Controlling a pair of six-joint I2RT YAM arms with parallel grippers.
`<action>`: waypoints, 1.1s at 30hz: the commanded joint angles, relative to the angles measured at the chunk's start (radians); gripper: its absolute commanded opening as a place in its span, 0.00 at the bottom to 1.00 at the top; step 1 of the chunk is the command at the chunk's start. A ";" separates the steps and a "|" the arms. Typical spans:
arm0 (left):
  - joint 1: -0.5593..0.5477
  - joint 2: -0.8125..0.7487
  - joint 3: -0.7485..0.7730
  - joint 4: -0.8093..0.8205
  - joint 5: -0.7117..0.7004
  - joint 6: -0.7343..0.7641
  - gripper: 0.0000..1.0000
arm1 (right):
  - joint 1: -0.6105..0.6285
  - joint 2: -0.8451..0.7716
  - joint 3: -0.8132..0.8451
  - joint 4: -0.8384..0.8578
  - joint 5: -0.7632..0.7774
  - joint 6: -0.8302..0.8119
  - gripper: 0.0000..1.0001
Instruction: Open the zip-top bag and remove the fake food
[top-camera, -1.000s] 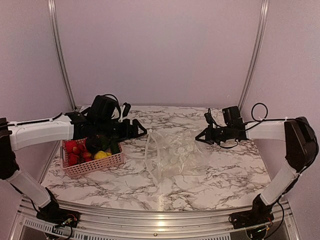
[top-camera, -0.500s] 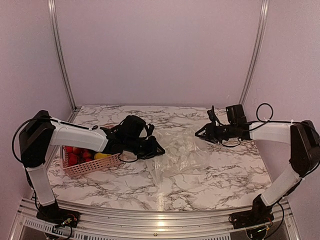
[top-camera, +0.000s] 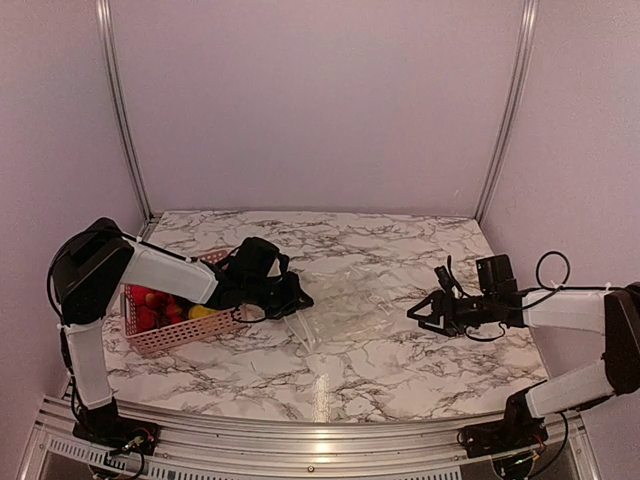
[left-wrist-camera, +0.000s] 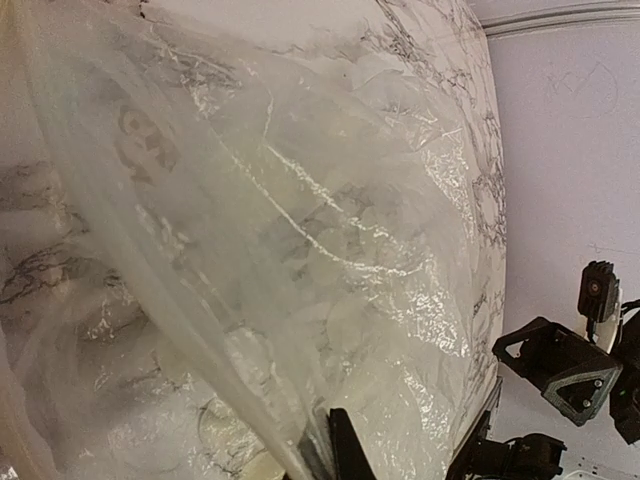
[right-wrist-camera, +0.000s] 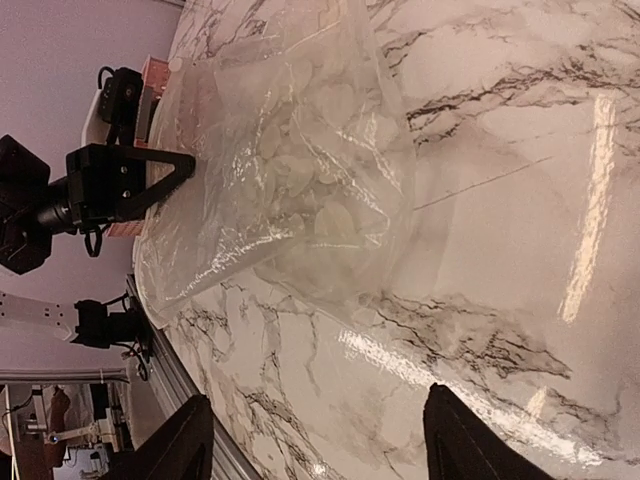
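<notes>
Crinkly transparent plastic zip-top bag (top-camera: 350, 300) lies flat mid-table and holds pale round pieces. Glossy red and yellow toy food (top-camera: 160, 305) sits in pink perforated basket (top-camera: 190, 335). Seemingly the left gripper (top-camera: 298, 300) pinches the bag's edge; the right gripper (top-camera: 418, 313) is spread wide, clear of it. Removal looks unfinished; the right gripper has yet to close again.

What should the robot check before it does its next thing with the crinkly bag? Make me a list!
1. Left gripper has hold of the zip-top bag: ok, it looks pinched shut on the bag's edge.
2. Right gripper is free to help: ok, it is open, holds nothing and is apart from the bag.
3. Nothing left inside the bag: not yet, pale round pieces show through it.
4. Fake food is safely put away: not all of it, only some lies in the pink basket.
5. The bag's zip is open: cannot tell, the plastic is too crinkly and clear.
</notes>
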 joint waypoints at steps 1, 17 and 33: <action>0.010 0.018 -0.001 0.025 0.018 -0.005 0.00 | 0.005 0.041 -0.054 0.122 -0.059 0.041 0.65; 0.018 0.050 0.062 -0.029 0.027 0.027 0.00 | 0.129 0.443 0.123 0.380 -0.047 0.135 0.38; 0.112 0.099 0.368 -0.320 0.108 0.254 0.08 | -0.119 0.164 0.109 0.036 0.145 -0.027 0.00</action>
